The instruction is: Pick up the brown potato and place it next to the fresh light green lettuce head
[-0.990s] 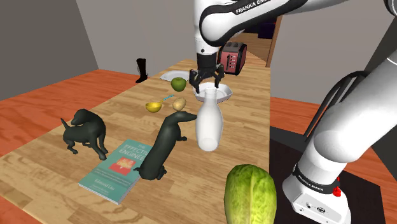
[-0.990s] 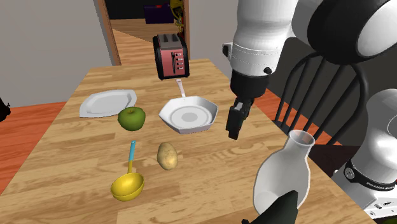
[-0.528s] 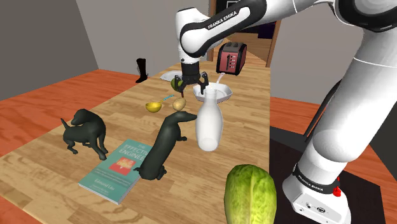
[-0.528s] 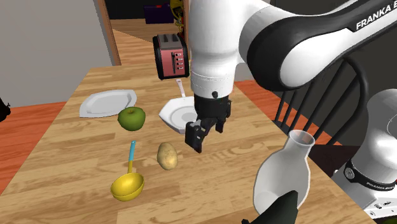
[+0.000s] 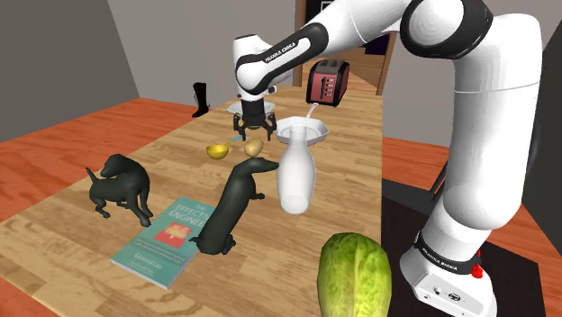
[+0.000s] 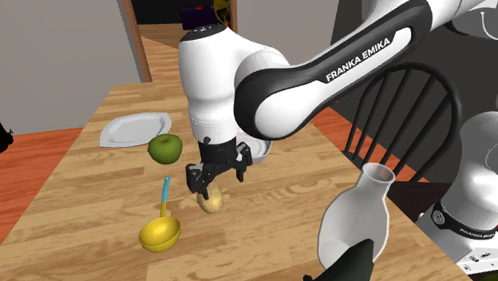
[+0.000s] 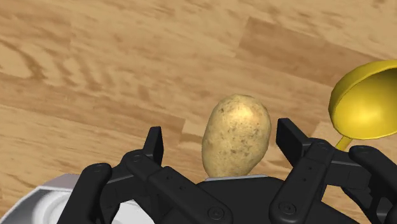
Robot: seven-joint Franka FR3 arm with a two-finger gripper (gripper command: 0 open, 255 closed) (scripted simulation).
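The hand is open, one finger each side of the potato, not gripping yet; the potato lies on the counter; in the shoulder view the lettuce sits at 5 o'clock from it, well apart; grabbing and carrying are left.

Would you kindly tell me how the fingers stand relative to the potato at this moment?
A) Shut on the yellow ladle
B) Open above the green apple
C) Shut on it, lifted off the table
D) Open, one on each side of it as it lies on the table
D: in the wrist view the fingers stand apart with the potato between them, and it lies on the wooden table.
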